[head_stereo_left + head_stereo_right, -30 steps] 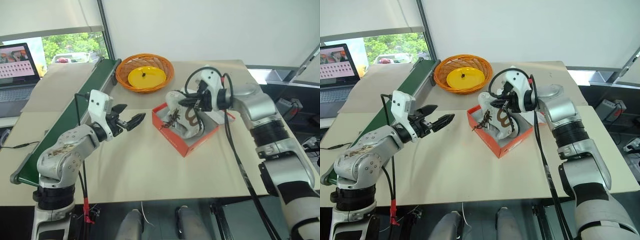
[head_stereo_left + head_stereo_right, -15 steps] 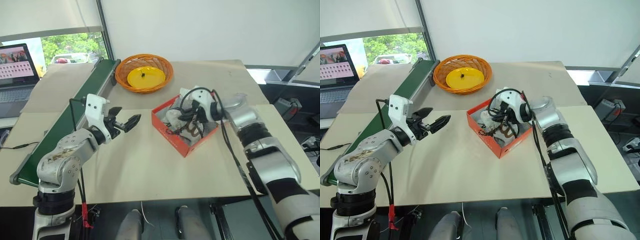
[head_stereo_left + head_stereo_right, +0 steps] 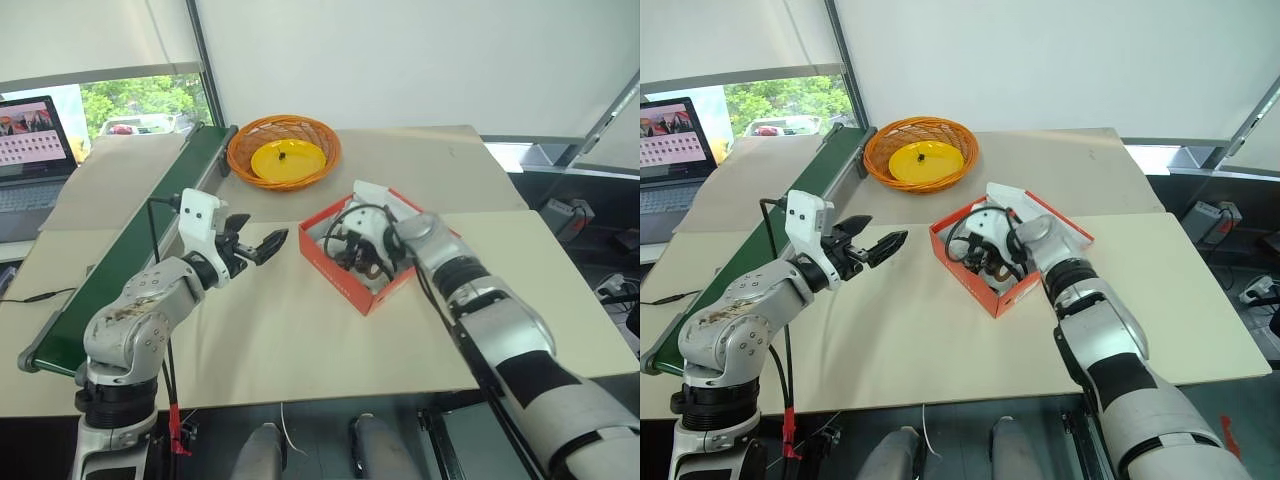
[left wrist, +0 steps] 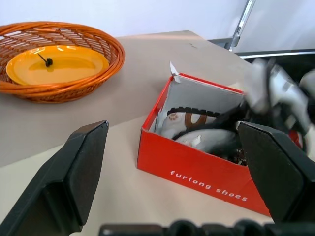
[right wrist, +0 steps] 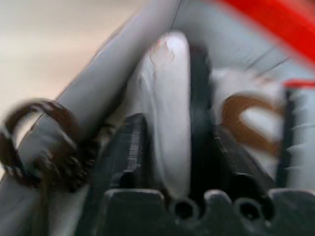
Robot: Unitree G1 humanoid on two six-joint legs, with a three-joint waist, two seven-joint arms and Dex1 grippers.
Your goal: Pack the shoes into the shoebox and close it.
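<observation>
Left tool [image 3: 262, 243] spread wide, idle above desk [image 3: 300, 340]. Centre: shoes [image 4: 192, 123] down inside box [image 3: 345, 285]. Right tool [image 3: 352, 245] buried among them, grip impossible to tell. Next, probably: close again, still among the shoes.

Open tabletop [image 3: 270, 330] between the left gripper [image 3: 262, 246] and the shoebox [image 3: 345, 283]: bare, free to cross. Box mouth crowded by the right gripper [image 3: 985, 262], reaching in among the shoes [image 4: 189, 123]; little room left inside. Lid flap [image 3: 1055, 222] lying open on the far right side, the right arm reaching in past it. Wicker basket [image 3: 283, 150] beyond the box, well apart. Green conveyor strip [image 3: 130, 250] hemming the table's left edge, behind the left arm.
</observation>
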